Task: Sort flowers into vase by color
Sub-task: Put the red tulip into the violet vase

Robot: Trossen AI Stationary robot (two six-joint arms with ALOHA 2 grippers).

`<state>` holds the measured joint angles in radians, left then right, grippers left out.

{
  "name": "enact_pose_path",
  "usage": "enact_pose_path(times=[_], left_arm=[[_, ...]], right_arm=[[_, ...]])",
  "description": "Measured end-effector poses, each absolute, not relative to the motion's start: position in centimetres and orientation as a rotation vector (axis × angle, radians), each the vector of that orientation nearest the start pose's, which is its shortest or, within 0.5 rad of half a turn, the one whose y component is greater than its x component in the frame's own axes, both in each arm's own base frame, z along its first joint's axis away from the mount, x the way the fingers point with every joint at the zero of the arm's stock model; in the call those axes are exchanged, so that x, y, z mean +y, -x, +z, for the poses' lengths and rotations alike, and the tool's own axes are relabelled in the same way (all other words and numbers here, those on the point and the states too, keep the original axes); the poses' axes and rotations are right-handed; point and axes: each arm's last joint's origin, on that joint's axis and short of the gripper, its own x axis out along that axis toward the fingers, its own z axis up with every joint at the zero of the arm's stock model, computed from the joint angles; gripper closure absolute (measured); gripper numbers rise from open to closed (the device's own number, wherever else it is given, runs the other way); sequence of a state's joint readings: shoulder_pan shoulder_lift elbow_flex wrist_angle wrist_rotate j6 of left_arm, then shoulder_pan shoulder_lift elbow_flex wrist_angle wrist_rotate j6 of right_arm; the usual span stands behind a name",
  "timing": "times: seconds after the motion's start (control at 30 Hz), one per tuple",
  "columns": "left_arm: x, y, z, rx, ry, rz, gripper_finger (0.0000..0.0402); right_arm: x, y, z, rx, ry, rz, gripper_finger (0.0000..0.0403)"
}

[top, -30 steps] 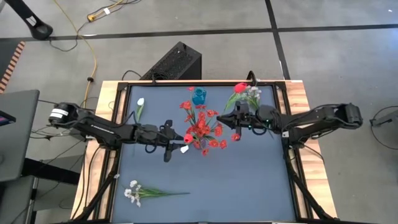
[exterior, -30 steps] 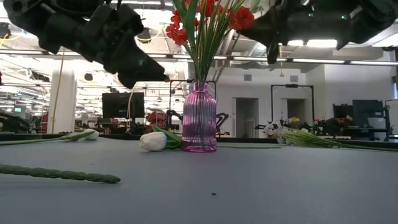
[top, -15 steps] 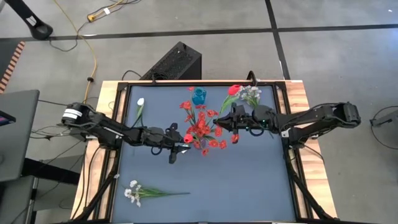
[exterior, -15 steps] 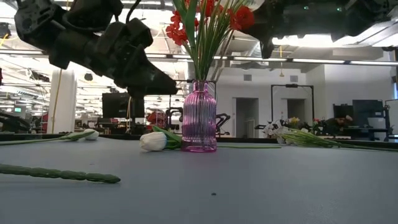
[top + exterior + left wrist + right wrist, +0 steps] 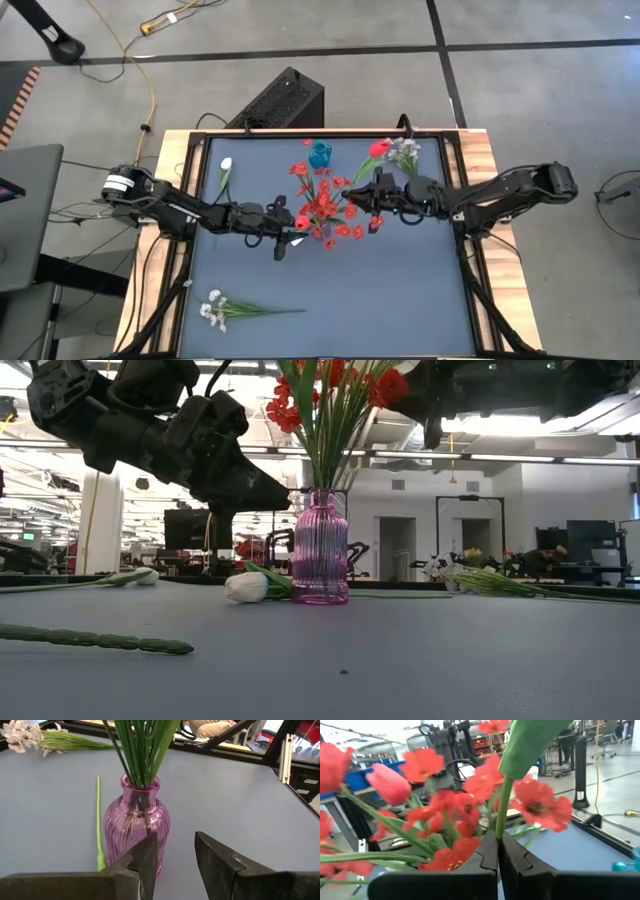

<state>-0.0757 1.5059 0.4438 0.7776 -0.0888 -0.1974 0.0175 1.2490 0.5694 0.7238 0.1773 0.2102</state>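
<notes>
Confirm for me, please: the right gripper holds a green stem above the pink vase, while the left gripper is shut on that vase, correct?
Not quite. The left wrist view shows the left gripper open, beside the pink vase rather than shut on it. The right gripper does pinch a green stem.

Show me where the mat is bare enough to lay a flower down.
Free: the near right part of the mat, right of the white spray, and the strip between that spray and the left gripper. Crowded: around the pink vase, where the right gripper grips a red tulip stem.
</notes>
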Motion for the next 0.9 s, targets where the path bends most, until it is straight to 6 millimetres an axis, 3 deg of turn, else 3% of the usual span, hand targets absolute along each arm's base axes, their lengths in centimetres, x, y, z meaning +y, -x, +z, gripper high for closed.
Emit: enact_pose_path(times=[0.27,0.9], left_arm=[[-1.8,-26.7,15.5,0.281,0.174,0.045,0.0283],[-1.5,-26.7,15.5,0.282,0.176,0.054,0.0283]], right_arm=[[0.7,-27.0,24.4,-0.093,-0.218,-0.166,0.0378],[1.4,-26.9,24.4,-0.080,-0.078,-0.150,0.0378]])
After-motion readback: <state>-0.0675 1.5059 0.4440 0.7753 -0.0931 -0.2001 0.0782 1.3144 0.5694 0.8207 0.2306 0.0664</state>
